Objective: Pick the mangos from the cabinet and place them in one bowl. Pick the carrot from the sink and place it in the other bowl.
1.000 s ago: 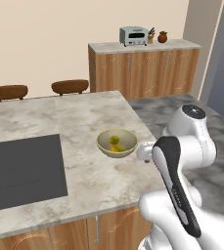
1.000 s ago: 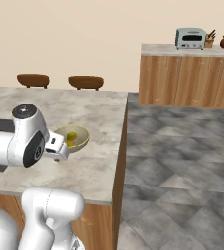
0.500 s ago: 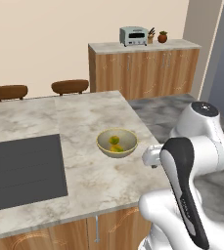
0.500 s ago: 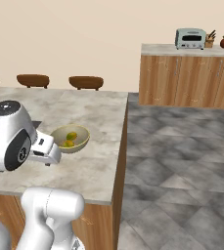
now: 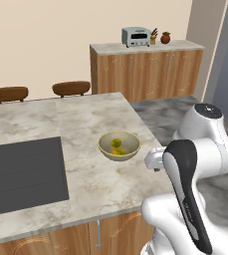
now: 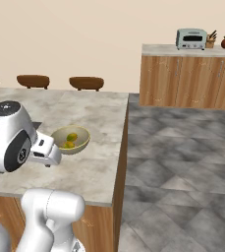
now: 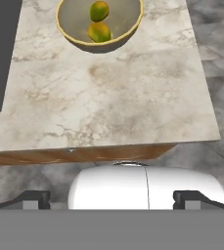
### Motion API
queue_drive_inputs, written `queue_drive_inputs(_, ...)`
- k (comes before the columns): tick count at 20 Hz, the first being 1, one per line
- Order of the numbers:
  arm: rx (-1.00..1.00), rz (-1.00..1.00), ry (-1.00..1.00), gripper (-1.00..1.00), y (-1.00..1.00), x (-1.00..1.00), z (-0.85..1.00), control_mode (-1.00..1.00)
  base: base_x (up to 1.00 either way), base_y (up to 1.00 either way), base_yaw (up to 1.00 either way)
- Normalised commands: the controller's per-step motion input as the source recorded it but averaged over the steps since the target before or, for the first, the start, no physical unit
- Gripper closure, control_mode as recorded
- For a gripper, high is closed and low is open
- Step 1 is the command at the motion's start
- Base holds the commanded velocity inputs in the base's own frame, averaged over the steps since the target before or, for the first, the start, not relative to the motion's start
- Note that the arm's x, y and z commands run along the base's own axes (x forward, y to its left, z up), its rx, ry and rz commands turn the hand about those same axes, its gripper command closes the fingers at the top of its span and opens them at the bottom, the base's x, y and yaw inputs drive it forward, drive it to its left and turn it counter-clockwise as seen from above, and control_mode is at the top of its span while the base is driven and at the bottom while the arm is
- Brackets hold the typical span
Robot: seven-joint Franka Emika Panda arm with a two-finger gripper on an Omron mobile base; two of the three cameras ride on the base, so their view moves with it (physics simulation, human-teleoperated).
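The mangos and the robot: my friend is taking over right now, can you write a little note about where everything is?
Claw: open, holding nothing, pulled back off the counter's edge.
Mangos: both lie in the pale tan bowl on the marble island counter, beside the black sink.
Done: the mango part.
Left: fetch the carrot from the sink and put it in the dark brown bowl. Of those three, only the sink is in view from here.
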Motion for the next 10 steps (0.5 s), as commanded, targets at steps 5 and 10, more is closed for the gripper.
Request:
queue_drive_inputs(5,0.00,0.00,0.00,-1.00,0.00,0.00,0.00,1.00,-0.94,0.00,-0.01)
queue_drive_inputs(10,0.00,0.00,0.00,-1.00,0.00,0.00,0.00,1.00,-0.95,0.03,-0.01)
